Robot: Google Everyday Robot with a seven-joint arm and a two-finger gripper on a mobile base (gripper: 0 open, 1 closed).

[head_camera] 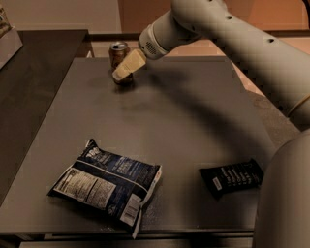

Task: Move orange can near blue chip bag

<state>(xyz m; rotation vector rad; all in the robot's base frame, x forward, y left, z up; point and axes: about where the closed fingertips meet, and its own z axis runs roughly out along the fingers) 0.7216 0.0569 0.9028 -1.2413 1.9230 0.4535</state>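
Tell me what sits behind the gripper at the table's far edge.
The orange can stands upright on the table, right behind the gripper. Its silver top and upper side show. The gripper covers part of its front, so contact cannot be judged.

table: dark grey | counter (left): darker | wall: pale | floor: tan, perhaps | light: dim

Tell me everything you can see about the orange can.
The orange can is a small brownish-orange metal drink can with a silver top. It stands upright near the grey table's far edge, left side, far from the chip bag. The gripper overlaps its right side, hiding part of it; no contact can be seen.
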